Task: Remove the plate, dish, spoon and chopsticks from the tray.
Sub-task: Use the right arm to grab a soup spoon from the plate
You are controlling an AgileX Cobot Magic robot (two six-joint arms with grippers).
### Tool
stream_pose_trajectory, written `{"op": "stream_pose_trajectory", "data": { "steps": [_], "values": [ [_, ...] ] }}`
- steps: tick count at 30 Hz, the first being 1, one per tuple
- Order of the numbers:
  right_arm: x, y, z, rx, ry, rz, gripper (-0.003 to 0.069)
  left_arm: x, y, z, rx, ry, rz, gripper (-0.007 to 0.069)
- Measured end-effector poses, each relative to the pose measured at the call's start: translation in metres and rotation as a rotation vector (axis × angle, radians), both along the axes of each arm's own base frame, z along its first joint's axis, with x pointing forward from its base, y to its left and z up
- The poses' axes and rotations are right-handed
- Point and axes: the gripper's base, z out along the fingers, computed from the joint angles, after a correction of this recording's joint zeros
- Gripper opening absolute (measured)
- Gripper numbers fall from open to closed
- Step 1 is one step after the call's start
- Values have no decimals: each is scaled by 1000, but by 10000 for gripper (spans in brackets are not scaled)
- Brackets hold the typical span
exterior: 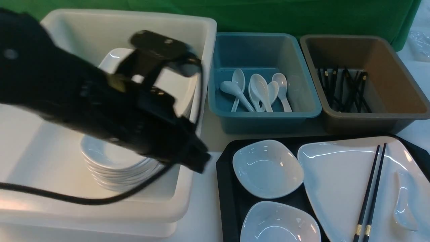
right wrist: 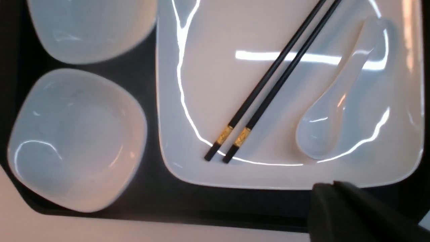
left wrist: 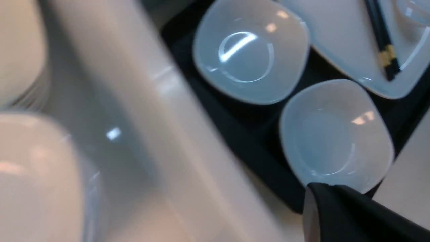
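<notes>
Your right gripper (right wrist: 331,195), jaws pressed together on nothing, hangs over the near rim of the plate (right wrist: 208,84), which fills the right side of the tray (right wrist: 151,198). Just ahead on that plate lie the chopsticks (right wrist: 268,84), side by side, long axis running away from you and leaning slightly right, gold-banded ends nearest, with the spoon (right wrist: 336,111) just to their right. Your left gripper (exterior: 198,161), likewise closed and empty, is out past the tray's left edge, so count the right arm the nearer.
</notes>
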Motion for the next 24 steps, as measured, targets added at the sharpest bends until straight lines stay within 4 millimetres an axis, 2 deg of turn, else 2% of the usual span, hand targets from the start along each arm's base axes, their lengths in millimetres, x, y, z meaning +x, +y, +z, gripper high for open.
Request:
{"op": "stream_pose_trajectory", "data": {
  "steps": [3,6,7,8,10,11,13,18,21,24],
  "values": [
    [21,-2,-22,1,107,-15,22,0,-49,0,1,-34,-121,20],
    [36,-12,-37,11,153,-82,22,0,-83,0,-13,-70,-204,20],
    [39,-15,-40,13,157,-101,23,0,-89,2,-21,-85,-216,20],
    [45,-24,-46,19,159,-154,31,0,-104,1,-24,-105,-258,20],
    [53,-34,-53,27,158,-221,56,-1,-123,-3,-18,-146,-327,20],
    [54,-36,-54,28,157,-235,64,-1,-125,-4,-18,-148,-334,20],
    [64,-45,-65,28,149,-282,152,-2,-148,-16,-7,-176,-400,20],
    [81,-49,-85,26,151,-296,353,5,-167,-40,0,-174,-411,20],
    [91,-50,-101,26,163,-300,414,9,-173,-54,15,-169,-412,20],
    [102,-51,-117,25,160,-307,430,13,-177,-63,16,-177,-404,20]
  ]
}}
